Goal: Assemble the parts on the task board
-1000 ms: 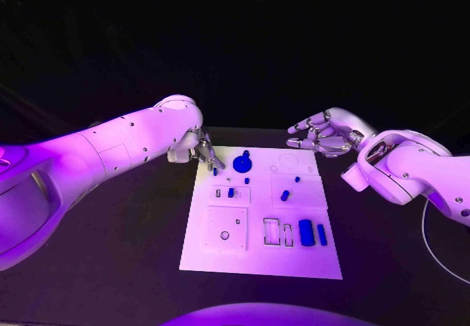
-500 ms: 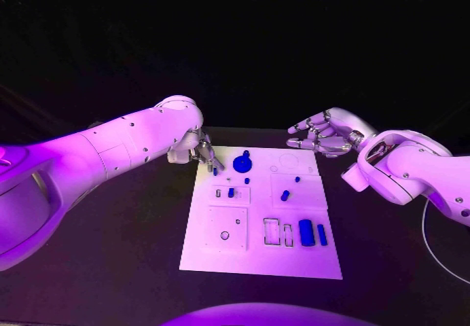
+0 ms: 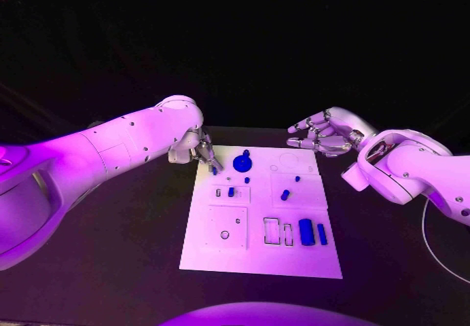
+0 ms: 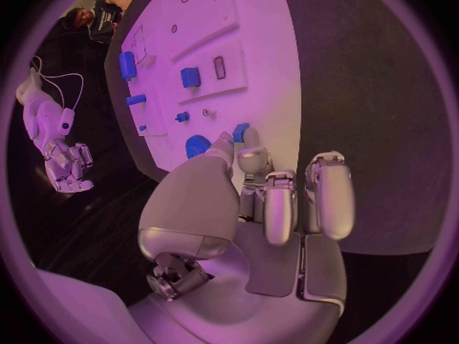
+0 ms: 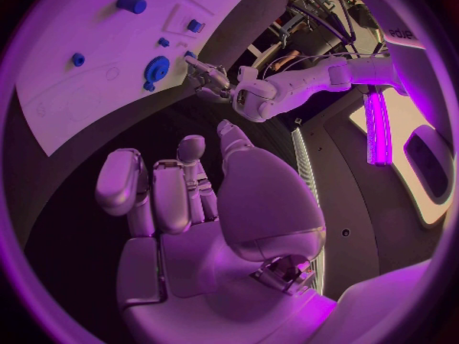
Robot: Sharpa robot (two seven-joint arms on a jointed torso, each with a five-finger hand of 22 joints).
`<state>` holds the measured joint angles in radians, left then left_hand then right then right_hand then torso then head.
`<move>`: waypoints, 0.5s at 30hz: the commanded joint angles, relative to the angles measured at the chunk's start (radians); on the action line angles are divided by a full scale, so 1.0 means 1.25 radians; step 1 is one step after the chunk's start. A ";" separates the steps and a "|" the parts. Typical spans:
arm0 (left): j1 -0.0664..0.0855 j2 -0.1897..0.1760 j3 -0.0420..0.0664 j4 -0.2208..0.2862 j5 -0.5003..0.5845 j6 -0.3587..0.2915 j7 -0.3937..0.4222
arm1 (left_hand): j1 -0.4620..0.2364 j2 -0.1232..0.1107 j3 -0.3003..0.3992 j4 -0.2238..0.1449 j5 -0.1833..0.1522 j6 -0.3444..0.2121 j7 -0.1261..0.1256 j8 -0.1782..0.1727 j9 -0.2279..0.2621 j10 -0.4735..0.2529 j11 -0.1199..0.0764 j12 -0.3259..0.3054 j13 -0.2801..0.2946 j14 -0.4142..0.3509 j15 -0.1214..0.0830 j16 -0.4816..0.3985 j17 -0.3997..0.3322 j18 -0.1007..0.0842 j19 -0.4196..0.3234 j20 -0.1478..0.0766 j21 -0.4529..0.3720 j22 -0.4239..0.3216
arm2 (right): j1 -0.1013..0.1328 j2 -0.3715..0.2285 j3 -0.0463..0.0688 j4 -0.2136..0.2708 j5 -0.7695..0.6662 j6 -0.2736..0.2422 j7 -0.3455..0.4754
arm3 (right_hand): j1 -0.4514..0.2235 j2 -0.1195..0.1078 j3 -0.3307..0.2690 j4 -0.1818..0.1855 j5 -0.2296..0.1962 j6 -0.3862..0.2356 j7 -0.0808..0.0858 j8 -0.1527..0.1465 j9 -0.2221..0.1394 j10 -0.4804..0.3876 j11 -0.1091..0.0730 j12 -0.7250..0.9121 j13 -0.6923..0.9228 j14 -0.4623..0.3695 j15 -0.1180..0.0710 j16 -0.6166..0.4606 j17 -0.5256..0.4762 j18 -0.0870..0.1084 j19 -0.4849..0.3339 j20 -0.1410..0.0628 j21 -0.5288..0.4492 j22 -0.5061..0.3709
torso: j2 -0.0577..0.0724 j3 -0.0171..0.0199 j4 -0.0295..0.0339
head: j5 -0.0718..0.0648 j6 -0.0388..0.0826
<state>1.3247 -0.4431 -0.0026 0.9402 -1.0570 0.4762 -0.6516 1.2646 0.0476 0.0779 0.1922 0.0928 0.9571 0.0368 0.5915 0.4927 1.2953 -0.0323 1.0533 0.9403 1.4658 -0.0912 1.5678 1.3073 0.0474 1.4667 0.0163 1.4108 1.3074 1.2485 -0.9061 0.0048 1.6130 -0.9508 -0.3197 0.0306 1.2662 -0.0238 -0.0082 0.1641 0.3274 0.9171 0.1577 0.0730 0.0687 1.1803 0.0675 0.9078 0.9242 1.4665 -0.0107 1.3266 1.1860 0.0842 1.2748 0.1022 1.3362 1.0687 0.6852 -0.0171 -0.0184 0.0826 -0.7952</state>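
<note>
The silver left hand (image 3: 200, 151) is closing on a small blue peg (image 4: 241, 133) at the far left corner of the flat white task board (image 3: 257, 261), beside a blue round gear (image 3: 242, 163). The silver right hand (image 3: 321, 134) is hovering past the far right corner, fingers curled around nothing.

**Lighting and picture quality at the current moment**

Violet-magenta light washes the whole scene; the head view is dim overall, its upper half near black, while the task board (image 3: 263, 217) at centre reflects brightly and keeps crisp edges; the left arm (image 3: 108, 149) glares almost white along its upper surface at middle left and falls into shadow below; both wrist views are fisheye circles in dark frames, straight board edges bowing toward the rim; the left hand (image 4: 258, 206) and right hand (image 5: 191, 206) are evenly lit with soft highlights; a bright magenta strip (image 5: 379, 126) glows at right; rim detail is soft.
</note>
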 commanded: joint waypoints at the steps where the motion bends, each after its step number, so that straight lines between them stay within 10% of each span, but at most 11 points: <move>1: -0.001 0.002 0.000 -0.001 0.015 0.002 0.006 | 0.030 0.006 0.021 -0.021 0.006 -0.006 -0.004 -0.005 -0.002 -0.004 -0.005 -0.007 -0.004 0.084 -0.006 0.002 0.211 -0.002 0.040 -0.005 -0.006 0.080 | 0.000 0.001 0.000 0.001 -0.003 0.011 0.003 | 0.008 0.000 -0.004 -0.001 0.003 0.004 0.000 0.003 0.001 -0.004 0.000 -0.001 -0.001 0.024 0.001 -0.003 0.000 0.016 -0.002 -0.002 -0.004 -0.001 | 0.000 0.0002 0.0002 | 0.000 -0.002; 11: -0.003 0.002 -0.001 -0.002 0.031 0.011 0.009 | 0.092 -0.004 0.121 -0.086 0.008 -0.018 -0.001 -0.016 -0.011 -0.010 -0.003 -0.023 -0.018 0.084 -0.004 0.002 0.211 -0.001 0.039 -0.005 -0.011 0.078 | 0.000 0.001 0.000 0.002 -0.003 0.014 0.003 | 0.008 0.000 -0.004 -0.001 0.003 0.004 0.000 0.003 0.001 -0.004 0.000 -0.001 -0.001 0.024 0.001 -0.003 0.000 0.016 -0.002 -0.002 -0.004 -0.001 | 0.000 0.0008 0.0000 | 0.002 -0.004; 15: -0.004 -0.002 -0.001 0.002 0.033 -0.001 0.017 | 0.078 -0.037 0.217 -0.113 0.007 -0.020 0.005 -0.015 -0.012 -0.007 0.000 -0.033 -0.029 0.084 0.003 0.002 0.211 -0.001 0.039 -0.002 -0.014 0.078 | 0.000 0.001 0.000 0.002 -0.003 0.014 0.003 | 0.008 0.000 -0.004 -0.001 0.003 0.004 0.000 0.003 0.001 -0.004 0.000 -0.001 -0.001 0.024 0.001 -0.003 0.000 0.016 -0.002 -0.002 -0.004 -0.001 | 0.000 0.0008 -0.0005 | 0.003 -0.003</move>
<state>1.3235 -0.4455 -0.0028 0.9397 -1.0284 0.4762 -0.6455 1.3694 0.0162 0.2189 0.1810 0.0997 0.9354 0.0405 0.5707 0.4768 1.2846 -0.0355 1.0158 0.9046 1.4657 -0.0911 1.5678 1.3073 0.0474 1.4667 0.0163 1.3959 1.3074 1.2485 -0.9062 0.0048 1.6145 -0.9509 -0.3159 0.0300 1.2662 -0.0238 -0.0082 0.1640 0.3274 0.9171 0.1577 0.0730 0.0687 1.1803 0.0675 0.9078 0.9234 1.4665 -0.0107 1.3266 1.1859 0.0843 1.2749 0.1022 1.3362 1.0687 0.6850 -0.0162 -0.0183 0.0850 -0.7995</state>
